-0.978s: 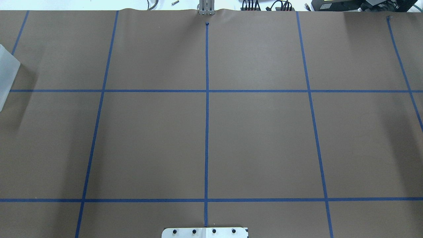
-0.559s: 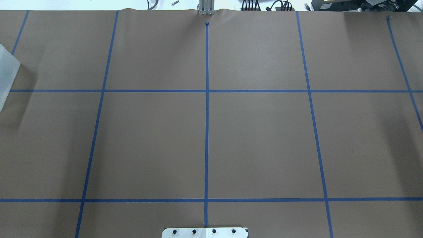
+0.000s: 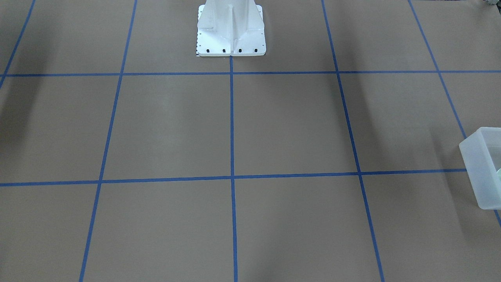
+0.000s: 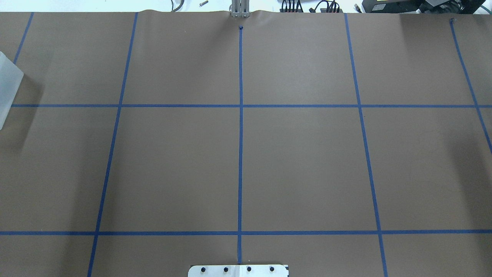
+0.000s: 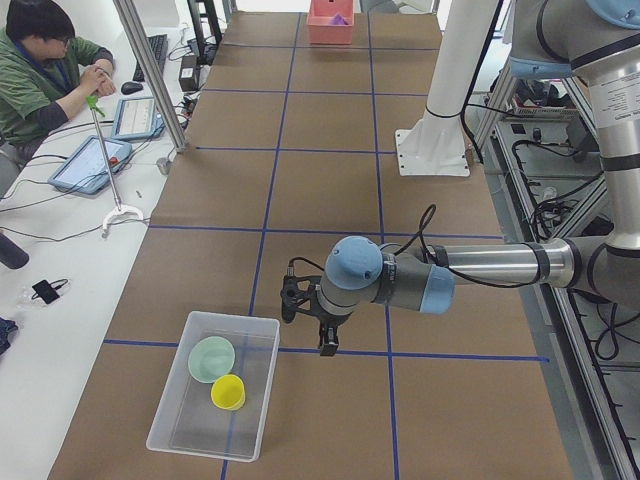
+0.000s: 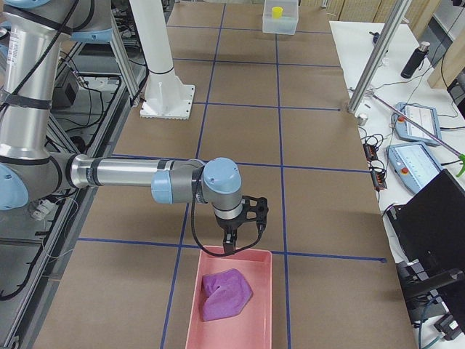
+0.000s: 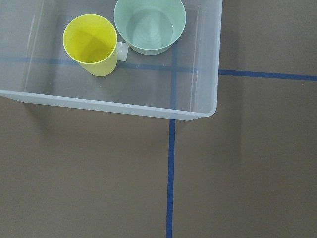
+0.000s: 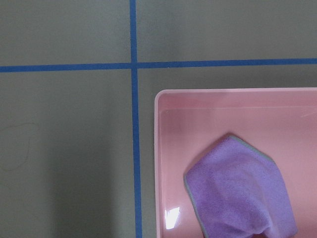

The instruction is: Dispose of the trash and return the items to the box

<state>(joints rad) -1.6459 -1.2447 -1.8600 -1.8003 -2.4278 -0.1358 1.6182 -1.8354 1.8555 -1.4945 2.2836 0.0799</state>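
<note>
The frosted box [image 5: 168,415] stands at the table's left end; it also shows in the left wrist view [image 7: 124,106], the front view [image 3: 478,168] and the overhead view [image 4: 7,88]. Inside it lie the mint-green bowl [image 5: 211,358] [image 7: 150,25] and a yellow cup [image 5: 228,391] [image 7: 91,43]. My left gripper [image 5: 308,325] hovers beside the box's wall nearest the robot; I cannot tell whether it is open or shut. My right gripper [image 6: 243,229] hovers over the rim of a pink bin [image 6: 211,320] [image 8: 158,148] that holds a purple cloth [image 6: 227,292] [image 8: 237,188]; I cannot tell its state either.
The white pedestal base [image 3: 231,39] [image 4: 238,270] stands at the robot's side of the table. Blue tape lines cross the brown table cover. An operator [image 5: 40,70] sits at a side desk with tablets and cables.
</note>
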